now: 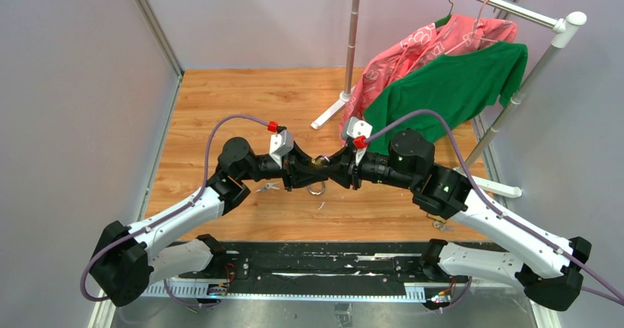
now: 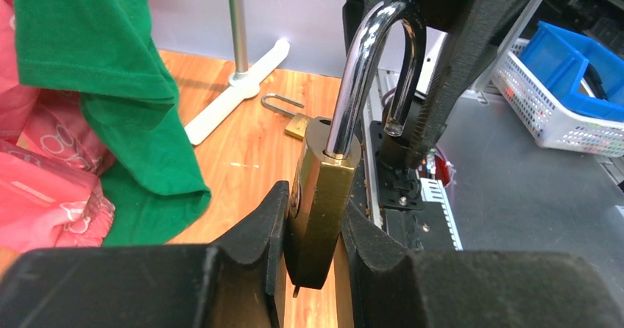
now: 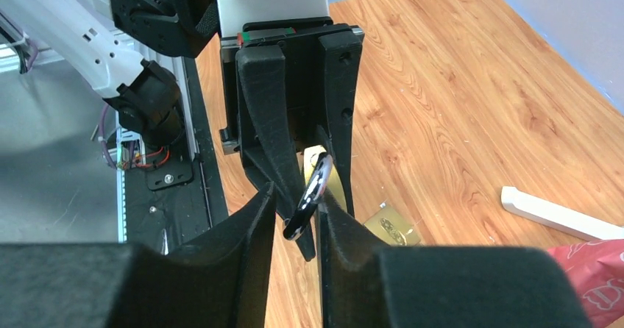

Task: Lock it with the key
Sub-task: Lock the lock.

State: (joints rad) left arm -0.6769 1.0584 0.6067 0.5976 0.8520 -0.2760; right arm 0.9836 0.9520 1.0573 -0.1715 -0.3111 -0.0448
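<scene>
Padlock (image 2: pixel 320 195), brass-bodied, stands upright at the lower centre of the left wrist view, its body clamped between the fingers of the left gripper (image 2: pixel 316 214). Its chrome shackle (image 2: pixel 360 63) is sprung open, one leg clear of the body. In the right wrist view the right gripper (image 3: pixel 294 199) has narrow jaws on either side of that shackle; whether they press it I cannot tell. Both arms meet mid-frame in the top view, over the wooden tabletop (image 1: pixel 243 100). A second padlock (image 2: pixel 294 122) lies on the wood, in front of a green shirt (image 2: pixel 110 85).
</scene>
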